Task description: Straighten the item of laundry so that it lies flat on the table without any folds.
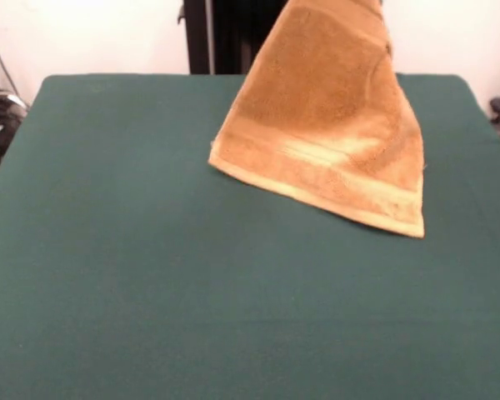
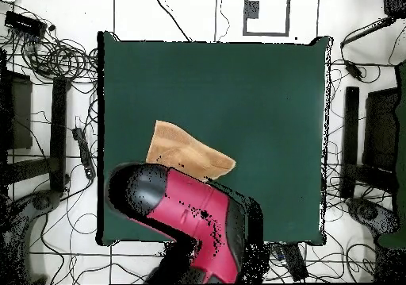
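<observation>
The item of laundry (image 1: 325,125), a golden-orange towel, hangs in a cone from a point above the front view's top edge. Its lower edge with the woven band slants just above or on the table (image 1: 150,275), right of centre; I cannot tell whether it touches. From overhead, the item of laundry (image 2: 186,156) shows as an orange wedge on the table (image 2: 238,83), with its near part hidden under my red and black arm (image 2: 190,210). The arm hides my gripper from above, and the front view cuts it off.
Green cloth stretches wide around the towel on all sides. Cables and black stands (image 2: 59,123) lie on the floor beyond the table's left and right edges in the overhead view. The dark pedestal (image 1: 225,33) stands behind the table.
</observation>
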`<state>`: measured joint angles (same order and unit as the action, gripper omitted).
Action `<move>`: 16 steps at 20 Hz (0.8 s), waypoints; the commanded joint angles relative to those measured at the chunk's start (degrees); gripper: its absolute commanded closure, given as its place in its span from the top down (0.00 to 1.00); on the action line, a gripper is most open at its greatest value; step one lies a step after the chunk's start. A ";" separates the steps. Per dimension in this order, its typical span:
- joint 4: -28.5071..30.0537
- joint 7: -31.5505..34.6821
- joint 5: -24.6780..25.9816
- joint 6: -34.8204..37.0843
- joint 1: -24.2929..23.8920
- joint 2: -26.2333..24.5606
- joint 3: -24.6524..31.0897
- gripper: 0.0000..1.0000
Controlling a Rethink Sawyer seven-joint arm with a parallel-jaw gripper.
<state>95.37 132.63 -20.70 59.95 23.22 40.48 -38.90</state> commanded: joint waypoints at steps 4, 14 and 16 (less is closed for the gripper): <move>11.55 3.42 5.01 -15.50 -7.14 0.13 2.69 0.00; 11.99 -3.56 10.14 -26.03 -19.82 -0.57 10.53 0.00; 12.05 -2.98 12.39 -26.53 -21.12 0.04 11.52 1.00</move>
<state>100.32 132.63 -12.17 36.41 2.89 41.16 -37.64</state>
